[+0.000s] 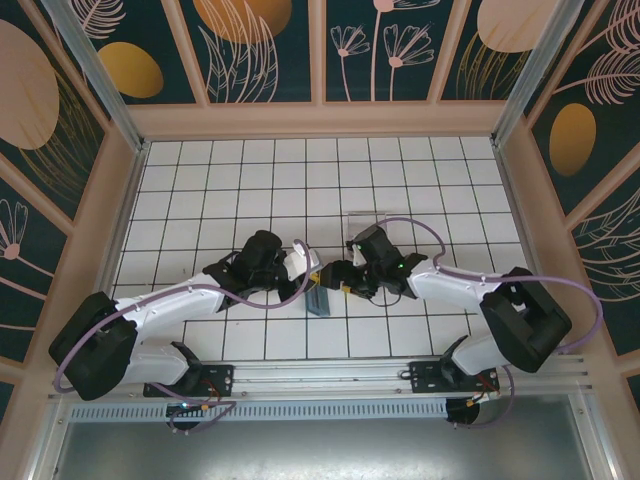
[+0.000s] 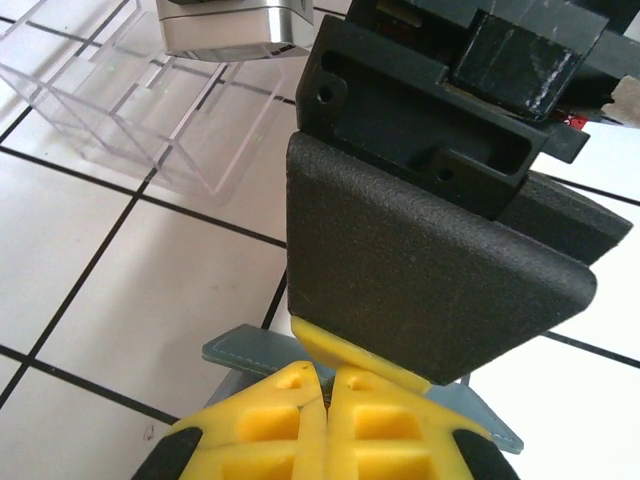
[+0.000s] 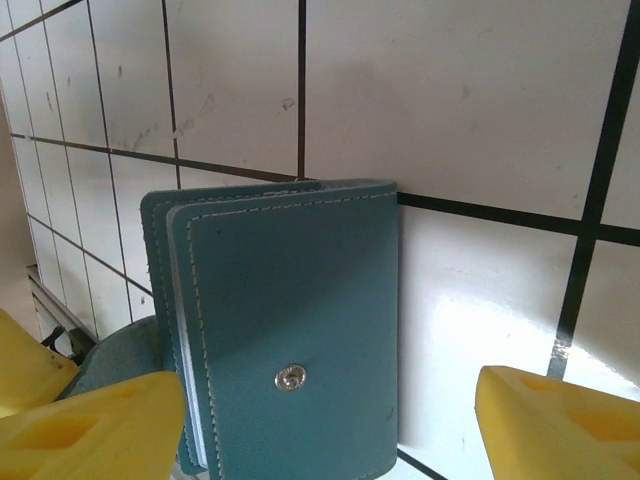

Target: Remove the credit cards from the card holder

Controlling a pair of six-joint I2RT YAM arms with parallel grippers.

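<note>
Where the two arms meet near the middle of the table (image 1: 250,180), the holder (image 1: 320,300) stands upright on the white tiles just near of both grippers. From above, the left gripper (image 1: 310,270) reaches in from the left and the right gripper (image 1: 338,277) from the right, their tips close together over the holder's far end. A clear tray (image 1: 362,218) sits just beyond the right gripper, on the far side.

Seen from the right wrist, the holder (image 3: 300,300) is folded shut, its teal panels stacked, with white stitching round the edge and a metal snap (image 3: 290,377) on the facing panel. The right gripper (image 3: 330,385) stands wide open around it. One yellow finger (image 3: 90,430) overlaps the holder's left edge, and the other (image 3: 560,420) is apart from its right edge, with bare tile between. A pale strip shows between the panels at the left edge; whether it is a card I cannot tell.

Seen from the left wrist, the left gripper (image 2: 325,400) has its yellow fingers pressed together with no gap. A thin teal edge of the holder (image 2: 240,350) spreads to either side just beyond the tips. Whether the tips touch it I cannot tell. The right gripper's black body (image 2: 420,260) looms just past them, and the tray (image 2: 130,110) lies to the far left.
</note>
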